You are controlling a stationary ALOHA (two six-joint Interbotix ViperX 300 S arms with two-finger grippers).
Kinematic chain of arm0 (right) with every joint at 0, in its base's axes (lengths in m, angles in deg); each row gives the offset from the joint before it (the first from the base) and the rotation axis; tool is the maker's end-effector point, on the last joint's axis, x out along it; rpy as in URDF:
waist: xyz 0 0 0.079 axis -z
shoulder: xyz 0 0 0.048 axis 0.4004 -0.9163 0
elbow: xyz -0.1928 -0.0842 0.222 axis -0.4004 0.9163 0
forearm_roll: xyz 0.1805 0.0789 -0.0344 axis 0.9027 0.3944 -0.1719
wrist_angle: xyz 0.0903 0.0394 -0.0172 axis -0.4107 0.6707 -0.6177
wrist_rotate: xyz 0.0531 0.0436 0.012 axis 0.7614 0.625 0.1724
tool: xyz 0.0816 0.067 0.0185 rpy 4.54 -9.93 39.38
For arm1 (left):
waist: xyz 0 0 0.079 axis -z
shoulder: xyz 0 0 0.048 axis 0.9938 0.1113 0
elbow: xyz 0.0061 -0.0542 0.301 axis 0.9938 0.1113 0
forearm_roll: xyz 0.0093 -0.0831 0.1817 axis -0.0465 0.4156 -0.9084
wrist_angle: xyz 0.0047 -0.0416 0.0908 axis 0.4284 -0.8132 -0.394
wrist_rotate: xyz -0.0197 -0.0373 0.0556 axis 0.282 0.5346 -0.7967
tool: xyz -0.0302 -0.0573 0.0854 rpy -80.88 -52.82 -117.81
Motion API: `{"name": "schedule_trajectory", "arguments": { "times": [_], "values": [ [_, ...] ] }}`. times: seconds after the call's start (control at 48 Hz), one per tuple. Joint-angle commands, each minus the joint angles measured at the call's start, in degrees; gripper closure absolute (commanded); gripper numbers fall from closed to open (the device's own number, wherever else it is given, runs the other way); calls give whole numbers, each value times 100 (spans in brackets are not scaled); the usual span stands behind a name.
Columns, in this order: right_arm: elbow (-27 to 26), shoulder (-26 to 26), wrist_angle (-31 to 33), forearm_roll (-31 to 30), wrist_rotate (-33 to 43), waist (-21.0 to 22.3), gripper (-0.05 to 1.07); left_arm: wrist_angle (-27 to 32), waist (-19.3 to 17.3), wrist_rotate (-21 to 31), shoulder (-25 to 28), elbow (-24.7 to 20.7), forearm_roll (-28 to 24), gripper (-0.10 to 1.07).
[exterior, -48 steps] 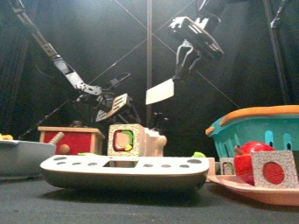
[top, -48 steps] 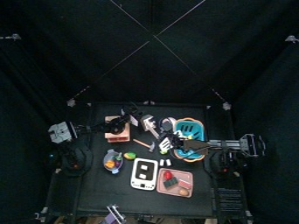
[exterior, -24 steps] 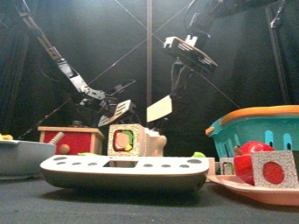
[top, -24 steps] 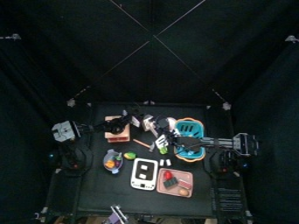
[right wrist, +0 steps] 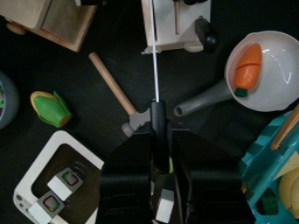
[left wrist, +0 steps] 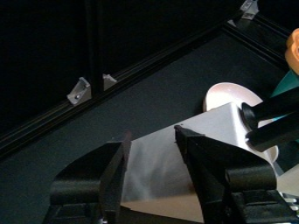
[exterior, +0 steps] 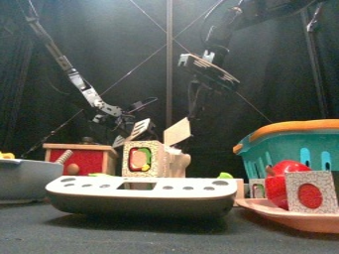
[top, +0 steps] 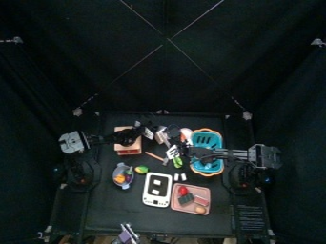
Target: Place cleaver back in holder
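I have the cleaver (right wrist: pixel 156 61) pinched edge-on by its handle in the right gripper (right wrist: pixel 156 131), blade hanging just above the grey-white holder (right wrist: pixel 173 24) at my twelve o'clock. If the blade comes down off the slot line it will likely strike the block's top and tip it, or twist in my narrow grip. The left gripper (left wrist: pixel 155 150) is spread wide and empty close by at ten o'clock, so it could get clipped.

Cleaver (exterior: pixel 177 131) above holder (exterior: pixel 169 161)
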Motion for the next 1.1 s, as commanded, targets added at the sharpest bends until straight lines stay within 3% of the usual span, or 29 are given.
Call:
{"name": "schedule_trajectory", "arguments": {
  "times": [0.0,0.417,0.542,0.75,0.875,1.083],
  "values": [
    [-141,123,-18,-9,-9,35,74,-18,-18,-9,-53,-105,-18,15],
    [-149,53,88,237,-26,9,74,-18,-18,-9,-44,-114,-18,15],
    [-378,132,580,299,-281,9,74,-18,-18,-9,-53,-114,-18,15],
    [-1310,158,1503,1002,-1406,88,74,-18,-26,-9,-53,-132,-18,15],
    [-2039,97,2074,1116,-1819,264,74,-18,-18,-9,-53,-123,-18,15],
    [-3050,-422,3120,1644,-2540,606,74,0,-18,-9,-53,-114,-18,15]
  ]
}}
